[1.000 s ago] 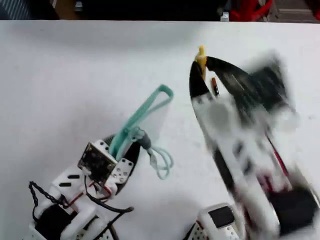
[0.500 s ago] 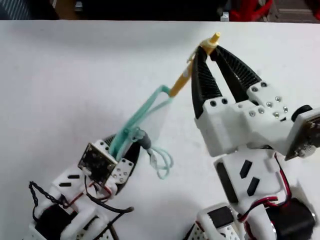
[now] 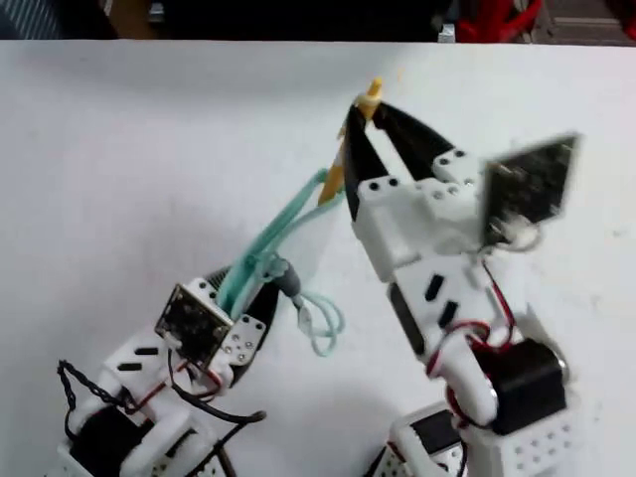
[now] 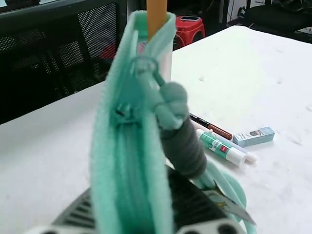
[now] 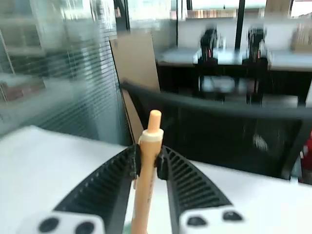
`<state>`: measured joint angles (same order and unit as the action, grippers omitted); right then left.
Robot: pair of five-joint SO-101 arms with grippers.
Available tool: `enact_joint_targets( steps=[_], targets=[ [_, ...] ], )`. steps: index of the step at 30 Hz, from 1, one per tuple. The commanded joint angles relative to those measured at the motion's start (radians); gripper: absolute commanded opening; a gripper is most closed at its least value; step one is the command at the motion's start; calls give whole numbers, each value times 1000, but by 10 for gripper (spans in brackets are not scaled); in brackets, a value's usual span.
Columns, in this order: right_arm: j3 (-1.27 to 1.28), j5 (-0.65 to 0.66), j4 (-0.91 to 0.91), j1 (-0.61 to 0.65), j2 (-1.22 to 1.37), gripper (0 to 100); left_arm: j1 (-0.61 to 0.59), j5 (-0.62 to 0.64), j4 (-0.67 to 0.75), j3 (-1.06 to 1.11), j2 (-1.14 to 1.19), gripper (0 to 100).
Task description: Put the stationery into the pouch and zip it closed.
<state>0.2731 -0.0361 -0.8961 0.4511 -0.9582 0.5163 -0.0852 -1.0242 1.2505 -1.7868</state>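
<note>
White table [image 3: 149, 129], red stool [image 4: 192, 27], black mesh chair [image 4: 92, 34], glass wall [image 5: 58, 73], cardboard sheet [image 5: 139, 68]

An office: blinds [image 5: 53, 58], desks [image 5: 273, 57], a mesh chair [image 5: 219, 127].

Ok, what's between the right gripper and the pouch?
Just the yellow pen the right gripper holds, its lower end at the pouch mouth, in the high view.

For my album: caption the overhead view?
Right gripper holds a yellow pen at the teal pouch held by the left gripper.
</note>
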Motion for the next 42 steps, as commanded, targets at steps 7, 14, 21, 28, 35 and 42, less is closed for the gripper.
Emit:
enact_joint_targets(
  steps=[7,14,21,28,35,42],
  targets=[
    [146,345,-13,219,-7,20,16,-9,-3,-11,-2,24],
    [153,311,-13,219,-5,107,16,-9,-3,-11,-2,24],
    [147,310,-36,153,-15,176,16,-9,2,-2,-2,24],
    [138,308,-41,107,-18,176,16,-9,3,-2,-2,24],
    [-2,308,-145,27,-16,174,16,-9,3,-2,-2,24],
    [126,318,-240,-260,-5,173,-13,-15,3,-2,-2,24]
  ],
)
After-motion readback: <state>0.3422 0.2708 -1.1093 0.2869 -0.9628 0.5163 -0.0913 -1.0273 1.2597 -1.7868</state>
